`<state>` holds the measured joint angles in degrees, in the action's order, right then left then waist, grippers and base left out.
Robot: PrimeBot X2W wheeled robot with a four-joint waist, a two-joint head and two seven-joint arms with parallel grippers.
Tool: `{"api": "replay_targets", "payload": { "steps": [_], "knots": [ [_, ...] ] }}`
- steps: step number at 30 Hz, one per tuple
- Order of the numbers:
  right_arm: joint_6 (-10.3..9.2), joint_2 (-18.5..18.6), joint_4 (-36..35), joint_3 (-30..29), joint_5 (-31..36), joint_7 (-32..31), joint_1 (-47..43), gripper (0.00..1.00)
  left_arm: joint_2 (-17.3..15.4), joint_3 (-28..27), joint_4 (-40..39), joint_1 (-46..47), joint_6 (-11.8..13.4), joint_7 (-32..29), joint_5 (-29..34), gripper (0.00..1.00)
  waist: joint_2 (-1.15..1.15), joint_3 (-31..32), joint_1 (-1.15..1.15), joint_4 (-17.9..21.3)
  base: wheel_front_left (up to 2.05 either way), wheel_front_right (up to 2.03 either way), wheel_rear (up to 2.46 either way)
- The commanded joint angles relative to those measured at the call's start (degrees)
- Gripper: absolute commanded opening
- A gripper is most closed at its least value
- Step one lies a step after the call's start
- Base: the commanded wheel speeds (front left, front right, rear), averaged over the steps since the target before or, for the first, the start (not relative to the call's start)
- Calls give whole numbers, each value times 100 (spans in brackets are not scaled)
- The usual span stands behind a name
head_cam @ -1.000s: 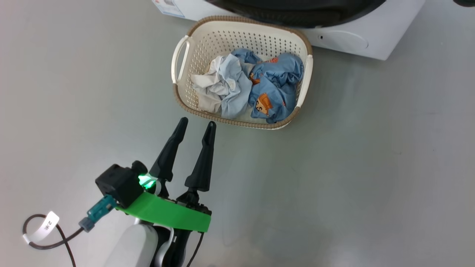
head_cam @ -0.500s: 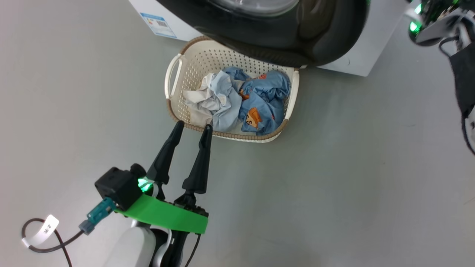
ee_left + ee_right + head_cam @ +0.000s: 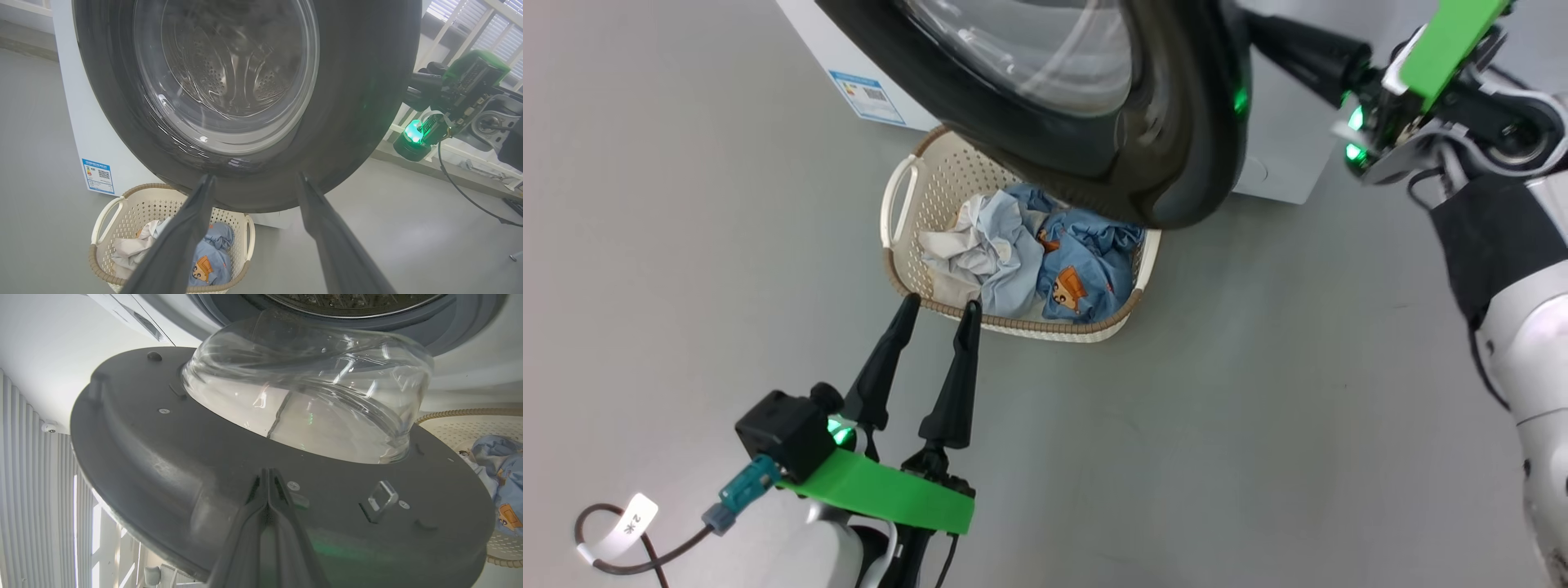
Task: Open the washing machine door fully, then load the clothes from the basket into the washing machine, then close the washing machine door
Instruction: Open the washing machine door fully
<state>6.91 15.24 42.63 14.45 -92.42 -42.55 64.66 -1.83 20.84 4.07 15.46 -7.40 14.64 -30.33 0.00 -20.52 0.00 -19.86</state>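
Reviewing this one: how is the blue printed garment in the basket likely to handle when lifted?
Probably floppy: the blue garment lies crumpled in soft folds, so it should drape and dangle. Likely light, as it looks like thin cloth. It is bunched against the pale garment, so that one may drag along inside the basket.

Left end effector [image 3: 940, 302] splayed, right [image 3: 268, 470] pinched
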Motion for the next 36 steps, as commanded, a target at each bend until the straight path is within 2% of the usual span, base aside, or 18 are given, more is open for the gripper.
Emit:
{"api": "replay_targets", "payload": {
  "steps": [1, 21, 36],
  "knots": [
    [58, -211, -219, 93, 6, -71, -95, 0, -105, -203, -107, -28, -9, 36, 70, 100, 0, 48, 0, -1, 0, 0, 0],
    [58, -666, -757, 309, 12, -407, -961, 0, -105, -609, -7, -416, -9, 36, 598, 100, 0, 504, 0, -184, 0, 0, 0],
    [58, -980, -963, 512, 10, -603, -1447, 0, -105, -807, 21, -696, -7, 36, 743, 100, 0, 782, 0, -501, 0, 0, 0]
  ]
}}
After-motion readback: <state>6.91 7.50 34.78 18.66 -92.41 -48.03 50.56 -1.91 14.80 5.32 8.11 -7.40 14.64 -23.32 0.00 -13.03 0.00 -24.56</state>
